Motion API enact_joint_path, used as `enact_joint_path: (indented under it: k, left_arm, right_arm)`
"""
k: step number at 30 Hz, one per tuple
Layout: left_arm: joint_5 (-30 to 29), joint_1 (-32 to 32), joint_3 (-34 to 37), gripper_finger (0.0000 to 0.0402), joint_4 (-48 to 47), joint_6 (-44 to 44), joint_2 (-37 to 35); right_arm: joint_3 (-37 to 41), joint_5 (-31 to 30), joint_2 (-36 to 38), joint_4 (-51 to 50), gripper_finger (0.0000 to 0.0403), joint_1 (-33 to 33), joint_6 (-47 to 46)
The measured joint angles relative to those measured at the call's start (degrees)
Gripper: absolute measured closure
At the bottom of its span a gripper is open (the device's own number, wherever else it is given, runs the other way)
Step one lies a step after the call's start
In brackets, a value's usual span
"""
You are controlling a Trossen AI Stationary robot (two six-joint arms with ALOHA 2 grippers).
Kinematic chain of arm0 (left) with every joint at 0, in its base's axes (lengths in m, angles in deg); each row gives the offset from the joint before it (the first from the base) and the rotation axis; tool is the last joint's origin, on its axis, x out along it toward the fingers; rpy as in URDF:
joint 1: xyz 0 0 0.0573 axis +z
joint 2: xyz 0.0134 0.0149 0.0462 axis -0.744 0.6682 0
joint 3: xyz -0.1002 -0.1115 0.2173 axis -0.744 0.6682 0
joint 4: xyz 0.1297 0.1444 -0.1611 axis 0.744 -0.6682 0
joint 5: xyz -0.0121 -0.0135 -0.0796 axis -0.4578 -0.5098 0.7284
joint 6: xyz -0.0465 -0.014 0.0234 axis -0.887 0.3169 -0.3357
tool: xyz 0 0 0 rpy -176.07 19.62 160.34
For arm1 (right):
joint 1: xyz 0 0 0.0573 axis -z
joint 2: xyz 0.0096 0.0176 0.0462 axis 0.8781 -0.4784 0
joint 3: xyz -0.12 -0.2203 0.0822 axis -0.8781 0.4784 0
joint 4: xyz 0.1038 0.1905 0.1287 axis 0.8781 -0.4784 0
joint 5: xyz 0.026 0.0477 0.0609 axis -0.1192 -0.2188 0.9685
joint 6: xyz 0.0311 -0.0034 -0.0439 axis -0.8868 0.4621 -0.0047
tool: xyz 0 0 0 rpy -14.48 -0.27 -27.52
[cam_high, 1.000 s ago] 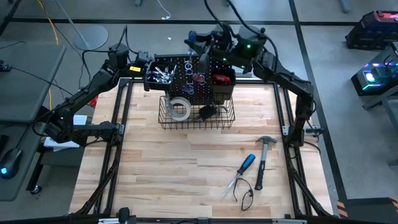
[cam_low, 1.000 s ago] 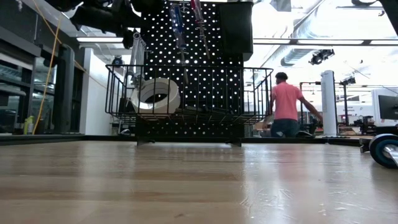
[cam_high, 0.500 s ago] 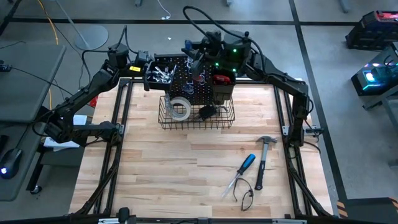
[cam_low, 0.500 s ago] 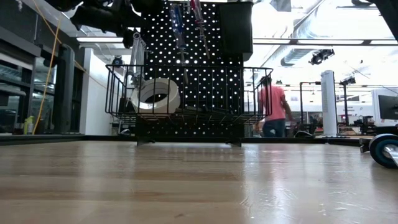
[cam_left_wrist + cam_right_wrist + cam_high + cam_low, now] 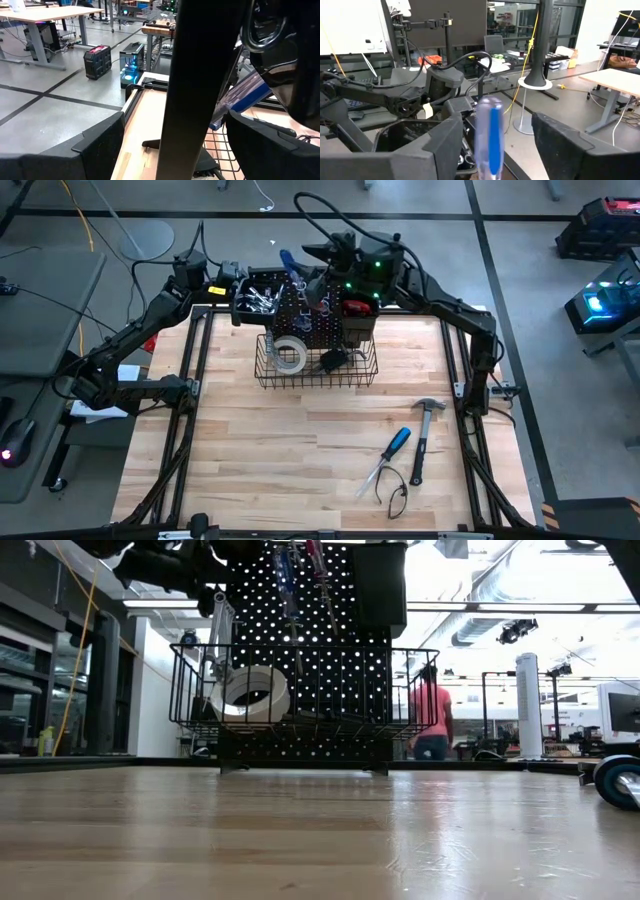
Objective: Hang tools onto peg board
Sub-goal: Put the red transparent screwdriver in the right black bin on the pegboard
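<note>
Screwdriver: blue-handled, upright at the top of the peg board; in the low view another hangs shaft-down against the holes beside a red-handled one.
Right gripper: above the board's top edge, fingers now spread, a clear gap either side of the blue handle; a second ago narrower.
Just changed: grip let go of the handle; blue handle now shows in the high view beside the gripper, where half a second ago it did not.
Meaning: looks like one more tool delivered to the board; stands without the fingers touching it, so the hang seems to have taken, though the peg itself is hidden.
Left gripper: waiting by the board's left bin, spread wide, holding nothing.
Already on board: wrenches in the left bin, something red in the right bin, tape roll in the basket.
Left on table: third blue screwdriver, hammer, and a dark looped item of unclear kind, all well apart from the board.
Progress: well along, probably three items to go.
Next call: lift the right gripper straight off without knocking the handle, then reach for the table group on its own side.
</note>
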Motion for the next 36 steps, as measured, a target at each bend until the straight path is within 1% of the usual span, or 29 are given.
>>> enact_joint_path:
  k: [6,13,16,20,23,28,31,33,36]
  left_arm:
    - [0.0,0.0,0.0,0.0078,0.0,1.0,0.0]
    - [0.0,0.0,0.0,0.0078,0.0,1.1,0.0]
    - [0.0,0.0,0.0,0.0078,0.0,1.1,0.0]
    - [0.0,0.0,0.0,0.0078,0.0,1.4,0.0]
    - [0.0,0.0,0.0,0.0078,0.0,1.2,0.0]
    - [0.0,0.0,0.0,0.0078,0.0,1.1,0.0]
    - [0.0,0.0,0.0,0.0078,0.0,1.1,0.0]
    - [0.0,0.0,0.0,0.0078,0.0,1.0,0.0]
    - [0.0,0.0,0.0,0.0078,0.0,1.0,0.0]
  right_arm:
    - [-0.9,-0.1,1.7,-1.3,0.0176,0.0,0.5]
    - [-1.3,-0.1,6.3,-8.0,0.0175,-0.5,0.0]
    - [-1.3,-0.2,8.8,-11.4,0.0175,-1.9,-2.0]
    - [-1.3,-0.1,11.5,-16.2,0.0176,-5.5,-6.5]
    - [-1.4,0.4,12.6,-25.0,0.0178,-8.7,-14.2]
    - [-1.0,3.2,12.6,-48.4,0.0178,-15.3,-32.2]
    - [2.0,4.0,12.4,-60.2,0.0178,-20.5,-44.3]
    - [6.3,5.7,12.4,-63.9,0.0178,-23.7,-52.2]
    - [16.3,8.6,13.4,-62.1,0.0178,-27.4,-64.2]
